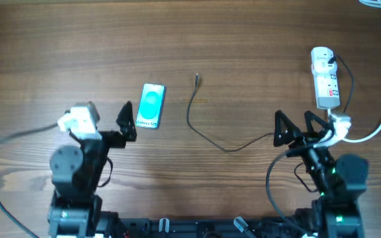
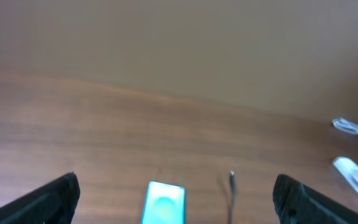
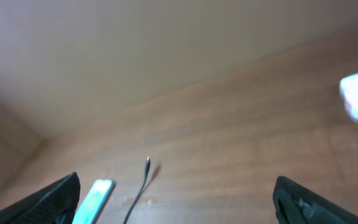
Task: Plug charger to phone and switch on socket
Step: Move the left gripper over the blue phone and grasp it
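The phone [image 1: 151, 105] lies flat on the wooden table with its cyan screen up; it also shows in the left wrist view [image 2: 165, 203] and the right wrist view [image 3: 94, 196]. The charger cable [image 1: 204, 129] curves from its metallic plug tip [image 1: 197, 77] toward the right arm; the tip shows in the left wrist view [image 2: 232, 176] and the right wrist view [image 3: 147, 163]. The white socket [image 1: 325, 77] lies at the far right. My left gripper [image 1: 127, 120] is open and empty, just left of the phone. My right gripper [image 1: 297, 127] is open and empty, below the socket.
A thick white cable [image 1: 376, 129] runs from the socket area round the right edge and up to the top right corner. A wall rises beyond the table's far edge [image 2: 179, 93].
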Motion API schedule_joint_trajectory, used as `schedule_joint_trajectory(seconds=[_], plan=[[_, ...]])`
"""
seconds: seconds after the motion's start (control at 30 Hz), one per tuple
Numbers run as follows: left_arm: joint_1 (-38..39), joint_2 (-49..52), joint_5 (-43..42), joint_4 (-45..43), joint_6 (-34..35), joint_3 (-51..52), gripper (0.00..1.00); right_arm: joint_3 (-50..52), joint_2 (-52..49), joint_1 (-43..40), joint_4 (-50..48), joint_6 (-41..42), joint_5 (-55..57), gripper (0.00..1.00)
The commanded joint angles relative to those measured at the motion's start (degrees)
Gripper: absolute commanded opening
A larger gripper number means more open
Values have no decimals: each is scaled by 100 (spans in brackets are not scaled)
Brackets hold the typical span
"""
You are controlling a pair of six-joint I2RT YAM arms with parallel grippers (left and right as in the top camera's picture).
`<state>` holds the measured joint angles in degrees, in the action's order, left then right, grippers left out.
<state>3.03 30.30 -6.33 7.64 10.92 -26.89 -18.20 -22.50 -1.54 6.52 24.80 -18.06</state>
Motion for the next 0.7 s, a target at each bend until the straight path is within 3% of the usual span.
schedule_joint_trajectory(seconds=[0.0,0.3,0.47,0.53,0.67], plan=[[-13,1016,-330,501,291,-1152,100,-879,-693,9,452,-560,-588,100],[540,3869,-323,3112,304,-4297,100,-2942,-2201,9,2577,-1237,-732,100],[625,5637,-304,5233,304,-6247,100,-4089,-3001,9,3847,-1517,-732,100],[623,6087,-304,5766,302,-6634,100,-4507,-3379,9,4374,-1676,-730,100],[623,6544,-304,5890,295,-6662,100,-4942,-4081,9,4800,-1843,-728,100]])
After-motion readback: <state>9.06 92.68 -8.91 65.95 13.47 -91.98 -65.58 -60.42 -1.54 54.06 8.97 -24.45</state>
